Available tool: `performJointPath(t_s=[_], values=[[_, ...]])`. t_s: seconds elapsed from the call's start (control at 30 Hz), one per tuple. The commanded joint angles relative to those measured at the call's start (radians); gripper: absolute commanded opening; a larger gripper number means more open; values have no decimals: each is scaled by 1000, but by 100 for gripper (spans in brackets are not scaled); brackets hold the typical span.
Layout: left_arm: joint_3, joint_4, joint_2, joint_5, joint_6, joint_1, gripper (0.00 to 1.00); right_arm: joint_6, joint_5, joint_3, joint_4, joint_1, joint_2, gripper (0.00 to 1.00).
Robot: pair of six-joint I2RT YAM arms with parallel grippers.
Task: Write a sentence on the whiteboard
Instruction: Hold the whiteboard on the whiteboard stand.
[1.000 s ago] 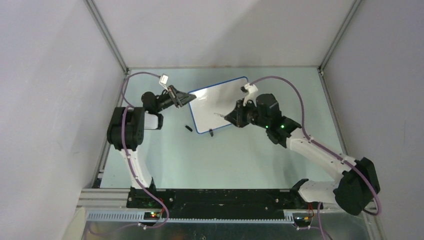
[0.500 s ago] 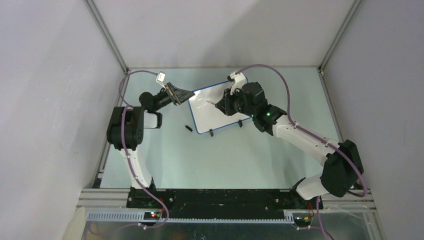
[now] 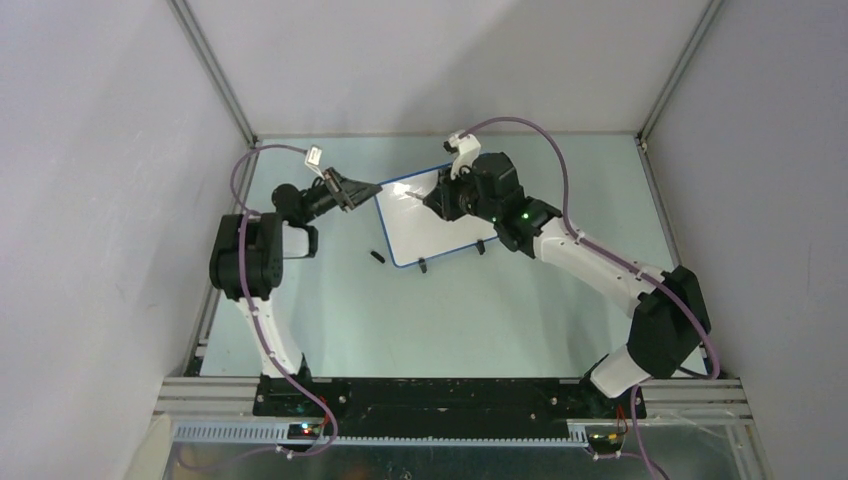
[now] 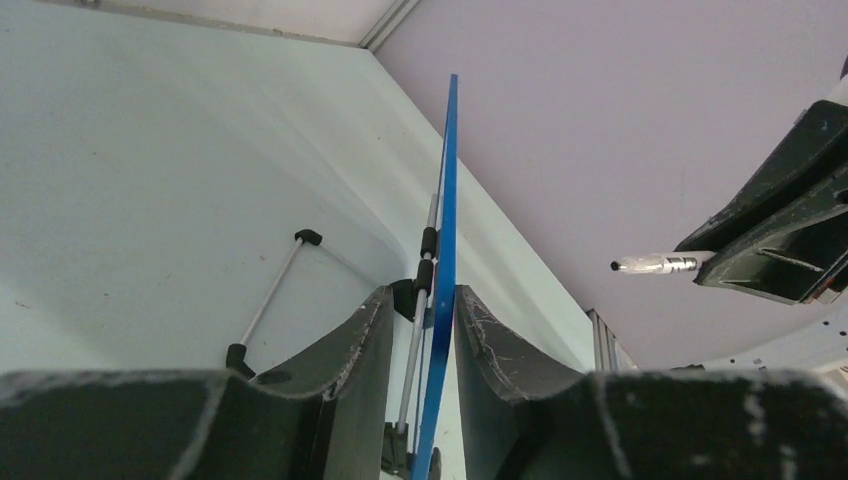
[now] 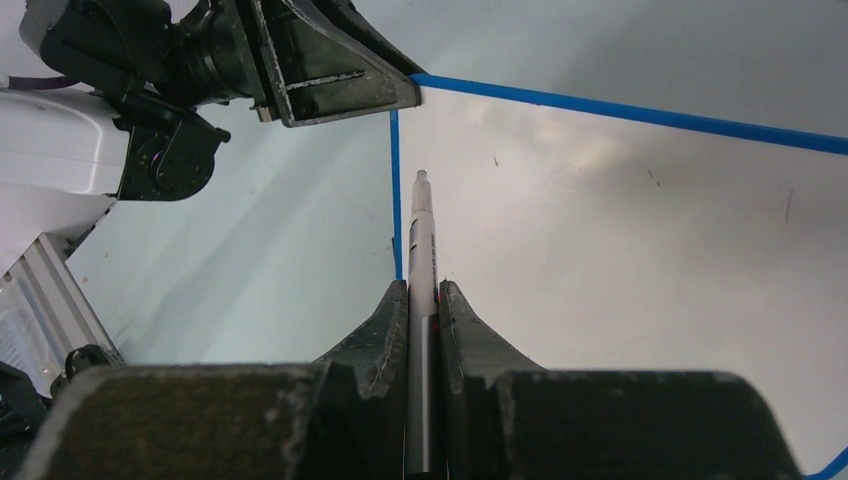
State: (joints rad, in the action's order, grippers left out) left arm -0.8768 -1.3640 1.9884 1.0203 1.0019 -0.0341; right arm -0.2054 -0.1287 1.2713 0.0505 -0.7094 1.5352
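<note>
The whiteboard (image 3: 430, 228) stands tilted on the table and its white face is blank; no sentence shows on it. My left gripper (image 3: 375, 188) is part open around the board's top left corner. In the left wrist view the blue frame edge (image 4: 447, 200) runs between my fingers (image 4: 425, 310). My right gripper (image 3: 432, 200) is shut on a slim black-and-white marker (image 5: 422, 230), pinched between the jaws (image 5: 424, 300). The marker's tip points at the board's face (image 5: 620, 250) near its left edge and top left corner. The tip also shows in the left wrist view (image 4: 650, 264), well clear of the surface.
A small black piece (image 3: 377, 257) lies on the table left of the board's lower corner. Two black clip feet (image 3: 422, 266) hold the board's lower edge. A thin rod with black ends (image 4: 270, 300) lies behind the board. Grey walls enclose the table.
My right arm has carried the marker from the board's middle up to its top left area. My left gripper has shifted slightly left, still at the corner.
</note>
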Motion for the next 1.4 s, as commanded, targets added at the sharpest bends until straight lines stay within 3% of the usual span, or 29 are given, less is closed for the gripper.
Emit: performJointPath(t_s=[0.0,0.13,0.3,0.37,0.77,1.37], values=[[-13,-128,17,13,50,1,34,21,-9,66,-3,-6,24,0],[-12,-129,6,25,45,2,31,27,-9,67,-1,-10,33,0],[-4,-12,-24,25,-34,1,5,40,28,70,-8,-26,59,0],[-11,-27,-20,30,-24,1,1,51,55,82,-3,-40,77,0],[-15,-84,-11,45,16,0,0,125,250,162,7,-121,159,0],[-9,-112,-10,52,22,-1,0,170,344,281,85,-163,276,0]])
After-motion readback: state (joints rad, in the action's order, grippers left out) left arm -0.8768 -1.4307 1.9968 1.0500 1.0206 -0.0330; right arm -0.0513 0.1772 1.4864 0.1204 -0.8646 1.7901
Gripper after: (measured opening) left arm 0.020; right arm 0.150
